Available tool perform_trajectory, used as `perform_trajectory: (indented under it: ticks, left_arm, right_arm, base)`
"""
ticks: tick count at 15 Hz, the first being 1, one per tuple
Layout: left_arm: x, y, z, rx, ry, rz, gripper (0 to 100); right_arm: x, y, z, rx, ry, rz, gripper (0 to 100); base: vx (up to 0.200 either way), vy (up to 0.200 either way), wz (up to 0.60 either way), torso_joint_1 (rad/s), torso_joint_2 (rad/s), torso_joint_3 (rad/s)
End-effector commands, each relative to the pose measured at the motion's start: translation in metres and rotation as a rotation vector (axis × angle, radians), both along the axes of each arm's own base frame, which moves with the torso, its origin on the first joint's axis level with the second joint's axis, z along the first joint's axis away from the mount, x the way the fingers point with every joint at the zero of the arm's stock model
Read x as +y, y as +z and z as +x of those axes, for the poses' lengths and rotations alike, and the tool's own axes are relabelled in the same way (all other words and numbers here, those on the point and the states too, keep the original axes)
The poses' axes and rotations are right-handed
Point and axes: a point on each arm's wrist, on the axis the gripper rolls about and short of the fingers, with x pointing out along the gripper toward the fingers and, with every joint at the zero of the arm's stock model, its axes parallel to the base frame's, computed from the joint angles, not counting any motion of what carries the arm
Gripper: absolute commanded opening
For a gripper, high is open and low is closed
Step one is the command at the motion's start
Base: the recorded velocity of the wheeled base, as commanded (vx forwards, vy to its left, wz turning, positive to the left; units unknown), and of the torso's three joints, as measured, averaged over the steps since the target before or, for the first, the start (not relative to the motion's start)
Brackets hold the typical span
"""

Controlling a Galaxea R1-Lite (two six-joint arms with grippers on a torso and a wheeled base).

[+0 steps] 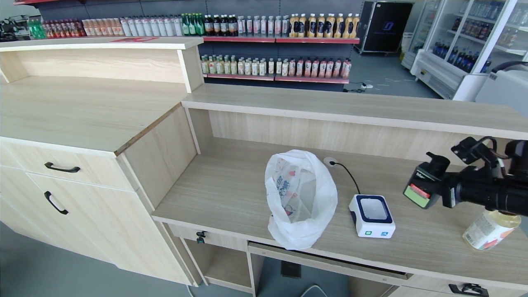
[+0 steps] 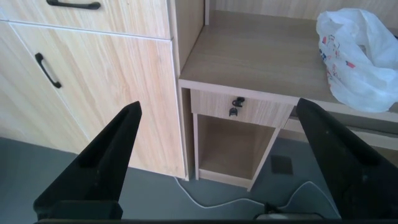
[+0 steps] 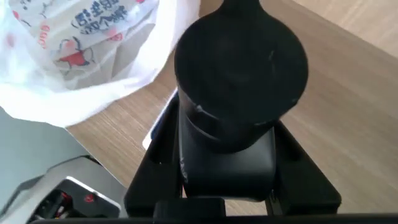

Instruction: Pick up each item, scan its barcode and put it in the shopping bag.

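Head view: right pincer clamps black bottle.

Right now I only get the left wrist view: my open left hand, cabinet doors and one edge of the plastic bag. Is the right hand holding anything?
Observer: Yes. The right hand is shut on a dark bottle with a black cap, held over the counter.
Operator: Where is the scanner from there?
Observer: The white barcode scanner sits on the counter between the shopping bag and the held bottle, with its window facing up.
Operator: Anything else waiting to be scanned?
Observer: One pale yellow drink bottle at the counter's right end, its top hidden behind the right arm.
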Motion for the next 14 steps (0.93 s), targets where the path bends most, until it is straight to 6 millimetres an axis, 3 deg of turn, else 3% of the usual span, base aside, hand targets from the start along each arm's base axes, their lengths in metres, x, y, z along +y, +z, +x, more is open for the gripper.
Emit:
perform_trajectory:
  ticks: [1, 3, 6, 8, 10, 11, 14]
  left_arm:
    - [0.0, 0.0, 0.0, -0.001, 0.0, 0.0, 100]
    - [0.0, 0.0, 0.0, -0.001, 0.0, 0.0, 100]
    - [0.0, 0.0, 0.0, -0.001, 0.0, -0.001, 100]
    - [0.0, 0.0, 0.0, -0.001, 0.0, -0.001, 100]
    - [0.0, 0.0, 0.0, -0.001, 0.0, 0.0, 100]
    - [0.0, 0.0, 0.0, -0.001, 0.0, 0.0, 100]
    - [0.0, 0.0, 0.0, -0.001, 0.0, 0.0, 100]
  right_arm:
    - [-0.017, 0.028, -0.063, -0.111, -0.126, -0.117, 0]
    - [-0.025, 0.037, -0.063, -0.157, -0.159, -0.185, 0]
    - [-0.025, 0.045, -0.056, -0.233, -0.151, -0.222, 0]
    - [-0.02, 0.052, -0.036, -0.275, -0.143, -0.236, 0]
    - [-0.003, 0.051, -0.004, -0.279, -0.148, -0.215, 0]
    - [0.003, 0.048, 0.008, -0.277, -0.153, -0.194, 0]
    - [0.022, 0.007, 0.043, -0.183, -0.09, -0.09, 0]
  base:
    - [0.0, 0.0, 0.0, 0.0, 0.0, 0.0]
    - [0.0, 0.0, 0.0, 0.0, 0.0, 0.0]
    - [0.0, 0.0, 0.6, 0.001, 0.0, 0.007]
    - [0.0, 0.0, 0.6, 0.002, 0.0, 0.007]
    - [0.0, 0.0, 0.6, 0.012, 0.0, 0.005]
    - [0.0, 0.0, 0.6, -0.002, 0.0, -0.002]
    - [0.0, 0.0, 0.0, 0.0, 0.0, 0.0]
